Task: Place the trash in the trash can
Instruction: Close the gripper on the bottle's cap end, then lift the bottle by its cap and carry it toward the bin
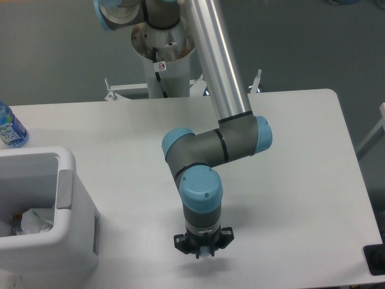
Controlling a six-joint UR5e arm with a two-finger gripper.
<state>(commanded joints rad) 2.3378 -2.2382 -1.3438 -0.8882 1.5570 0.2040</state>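
The white boxy trash can (77, 238) stands at the table's front left, with a grey strip (64, 189) on its right rim. Inside it lies a crumpled white paper wad (37, 220). My gripper (203, 250) points straight down near the table's front edge, well to the right of the bin. The wrist partly hides its fingers, which hold a clear plastic bottle.
A blue-labelled water bottle (9, 126) stands at the table's left edge behind the bin. The arm's elbow (216, 147) hangs over the middle of the white table (301, 180). The robot's base post (162, 60) is behind the table.
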